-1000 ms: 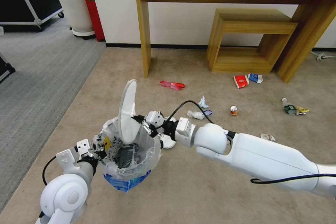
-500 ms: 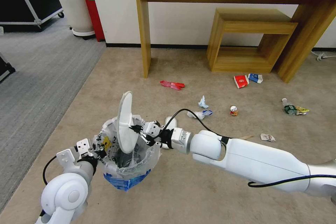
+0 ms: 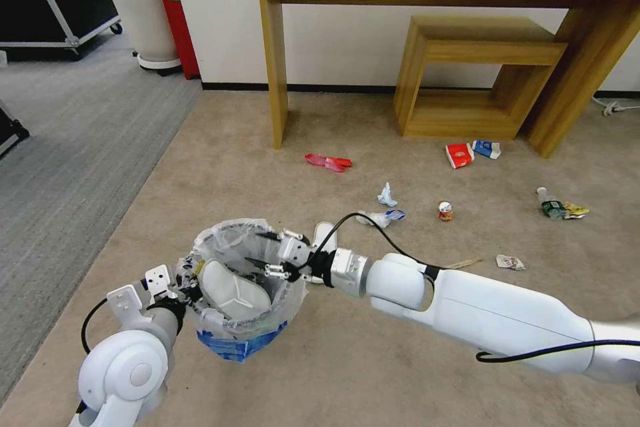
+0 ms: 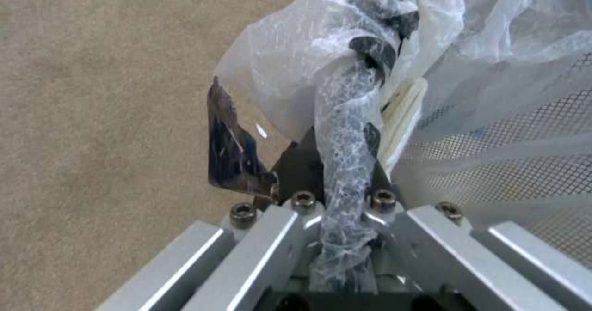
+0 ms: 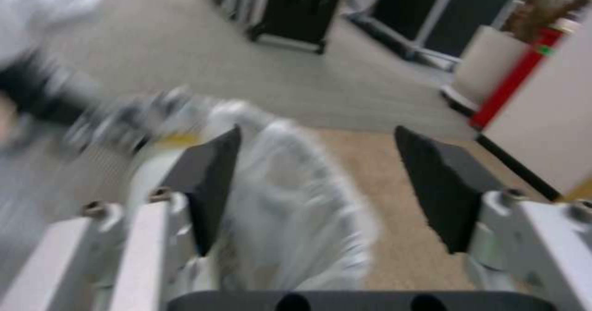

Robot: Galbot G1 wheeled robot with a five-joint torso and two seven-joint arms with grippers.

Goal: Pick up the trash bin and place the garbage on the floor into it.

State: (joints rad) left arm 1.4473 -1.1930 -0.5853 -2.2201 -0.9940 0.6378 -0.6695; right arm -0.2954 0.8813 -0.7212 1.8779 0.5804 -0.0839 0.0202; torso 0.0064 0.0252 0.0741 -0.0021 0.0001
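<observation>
left claw clamped on trash bin rim, bin held above floor | white slipper lay inside bin | right claw spread open, empty, over rim | no legible writing

My head camera looked forward and down over the floor. Both wrist cameras sat close against the trash bin, which all three views shared.
</observation>
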